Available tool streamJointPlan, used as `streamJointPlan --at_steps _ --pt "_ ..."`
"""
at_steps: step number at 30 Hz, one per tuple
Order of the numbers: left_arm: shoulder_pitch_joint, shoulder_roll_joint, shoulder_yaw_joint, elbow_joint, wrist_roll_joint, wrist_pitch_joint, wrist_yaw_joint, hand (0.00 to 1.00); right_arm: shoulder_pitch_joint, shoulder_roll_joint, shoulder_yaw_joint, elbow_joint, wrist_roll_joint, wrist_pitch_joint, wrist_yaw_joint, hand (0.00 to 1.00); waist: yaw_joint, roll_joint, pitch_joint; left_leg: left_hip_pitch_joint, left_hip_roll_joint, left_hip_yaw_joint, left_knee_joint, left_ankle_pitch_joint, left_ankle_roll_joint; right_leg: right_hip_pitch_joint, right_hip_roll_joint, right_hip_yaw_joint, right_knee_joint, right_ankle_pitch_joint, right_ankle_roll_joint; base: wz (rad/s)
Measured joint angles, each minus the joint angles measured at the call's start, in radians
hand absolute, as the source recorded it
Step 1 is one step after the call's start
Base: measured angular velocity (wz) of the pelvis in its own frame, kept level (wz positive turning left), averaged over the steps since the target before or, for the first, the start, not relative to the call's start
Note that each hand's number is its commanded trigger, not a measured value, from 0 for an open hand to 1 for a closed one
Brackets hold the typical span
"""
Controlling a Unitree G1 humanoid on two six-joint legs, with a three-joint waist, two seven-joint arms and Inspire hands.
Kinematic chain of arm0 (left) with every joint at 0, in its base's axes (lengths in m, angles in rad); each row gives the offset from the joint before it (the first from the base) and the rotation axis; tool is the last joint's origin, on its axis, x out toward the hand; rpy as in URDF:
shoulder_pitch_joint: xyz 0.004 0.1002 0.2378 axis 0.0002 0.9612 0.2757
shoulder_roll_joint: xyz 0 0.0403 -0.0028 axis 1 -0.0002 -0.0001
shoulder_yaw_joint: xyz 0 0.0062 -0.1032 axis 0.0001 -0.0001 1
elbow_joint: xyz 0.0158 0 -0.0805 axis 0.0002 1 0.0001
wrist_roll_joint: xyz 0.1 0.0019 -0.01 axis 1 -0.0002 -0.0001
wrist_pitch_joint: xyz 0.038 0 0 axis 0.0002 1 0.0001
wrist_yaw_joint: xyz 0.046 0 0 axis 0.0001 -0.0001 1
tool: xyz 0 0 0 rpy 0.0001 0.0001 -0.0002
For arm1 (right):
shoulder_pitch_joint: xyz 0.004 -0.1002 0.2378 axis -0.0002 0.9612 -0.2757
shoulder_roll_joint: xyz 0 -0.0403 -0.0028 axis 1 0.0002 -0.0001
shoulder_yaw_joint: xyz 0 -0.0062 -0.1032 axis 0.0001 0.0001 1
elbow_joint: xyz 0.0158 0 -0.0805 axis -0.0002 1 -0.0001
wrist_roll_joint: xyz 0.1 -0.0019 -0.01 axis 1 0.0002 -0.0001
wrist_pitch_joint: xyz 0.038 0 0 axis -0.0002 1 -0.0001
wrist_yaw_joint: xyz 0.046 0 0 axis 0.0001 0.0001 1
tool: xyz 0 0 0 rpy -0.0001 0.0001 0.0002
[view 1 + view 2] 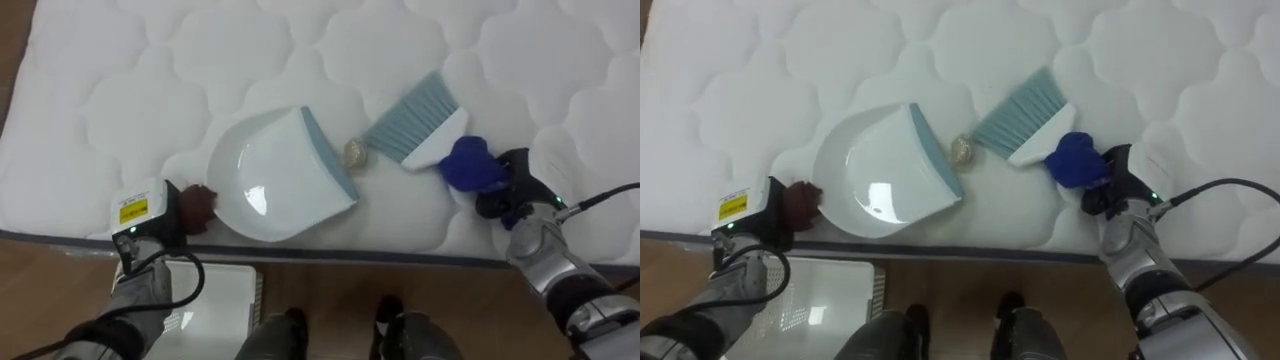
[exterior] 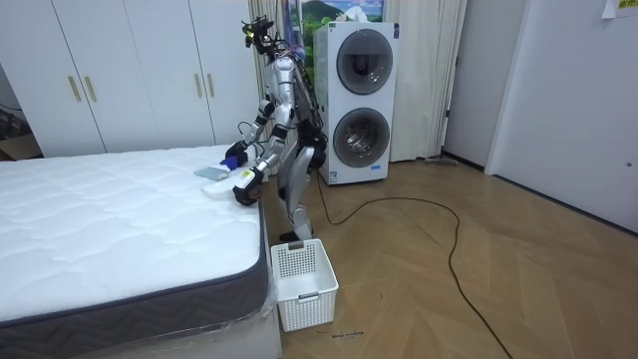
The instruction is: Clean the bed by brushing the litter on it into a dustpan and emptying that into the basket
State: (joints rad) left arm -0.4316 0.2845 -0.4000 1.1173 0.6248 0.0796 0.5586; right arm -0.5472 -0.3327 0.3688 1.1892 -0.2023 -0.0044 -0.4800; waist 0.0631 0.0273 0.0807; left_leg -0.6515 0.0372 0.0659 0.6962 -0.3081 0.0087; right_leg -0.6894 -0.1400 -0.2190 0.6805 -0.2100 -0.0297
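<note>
Eyes on the small crumpled beige scrap (image 1: 355,152): it sits on the white quilted mattress (image 1: 150,90) right between the two tools. On its left, just beside it, is the pale blue lip of the white plastic dustpan (image 1: 270,180). On its right, touching or all but touching, are the light blue bristles of the blue-handled hand brush (image 1: 415,115). It's about midway along the lip and not in the pan yet.

Here's the danger as I read it. That scrap looks light and round, so a stroke that comes in at a slant could roll it along the lip and past the corner instead of inside. The soft quilting may also leave a gap under the lip for it to slip beneath. A hard flick could send it over the near edge of the bed.

The right hand (image 1: 505,185) is wrapped round the brush's blue handle, and the scrap lies to its left with the whole brush head between them. The left hand (image 1: 165,215), at the near edge, looks closed on the dustpan's reddish-brown handle, with the pan's full width between it and the scrap.

A white slatted plastic basket (image 2: 304,282) waits on the floor by the bed's corner, close to where the robot stands
</note>
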Motion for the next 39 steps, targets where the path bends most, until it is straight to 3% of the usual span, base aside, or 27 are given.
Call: streamJointPlan --at_steps 6,16,20,30,39 --pt "-0.003 0.007 0.001 -0.005 0.039 0.007 0.002 1.00 -0.007 -0.022 0.000 -0.004 -0.012 0.000 0.004 1.00 0.002 -0.005 0.0007 -0.010 -0.016 0.004 0.008 -0.001 0.003 -0.024 -0.022 0.005 0.032 -0.007 0.000 0.02" --pt "-0.025 0.044 -0.007 -0.011 0.137 0.025 0.003 1.00 -0.024 -0.057 -0.008 -0.010 -0.269 0.030 -0.005 1.00 -0.001 -0.032 0.0048 -0.029 -0.017 0.015 0.026 0.000 0.010 -0.038 -0.035 0.002 0.049 -0.011 0.003 0.02" --pt "-0.041 0.065 -0.033 -0.021 0.172 0.053 0.005 1.00 -0.036 -0.066 0.005 -0.016 -0.382 0.062 -0.023 1.00 0.000 -0.046 0.0058 -0.030 -0.015 0.015 0.026 0.000 0.010 -0.038 -0.032 0.001 0.048 -0.011 0.003 0.00" --pt "-0.045 0.067 -0.052 -0.028 0.175 0.086 0.005 1.00 -0.051 -0.080 0.047 -0.032 -0.550 0.120 -0.032 1.00 0.009 -0.053 0.0077 -0.027 -0.017 0.017 0.019 0.000 0.010 -0.040 -0.032 0.003 0.048 -0.011 0.003 -0.01" --pt "-0.061 0.083 -0.050 -0.041 0.198 0.101 -0.003 1.00 -0.102 -0.101 0.082 -0.031 -0.790 0.176 -0.018 1.00 0.021 -0.091 0.0117 -0.035 -0.011 0.016 0.015 0.001 0.009 -0.046 -0.025 0.002 0.035 -0.007 -0.001 0.00"
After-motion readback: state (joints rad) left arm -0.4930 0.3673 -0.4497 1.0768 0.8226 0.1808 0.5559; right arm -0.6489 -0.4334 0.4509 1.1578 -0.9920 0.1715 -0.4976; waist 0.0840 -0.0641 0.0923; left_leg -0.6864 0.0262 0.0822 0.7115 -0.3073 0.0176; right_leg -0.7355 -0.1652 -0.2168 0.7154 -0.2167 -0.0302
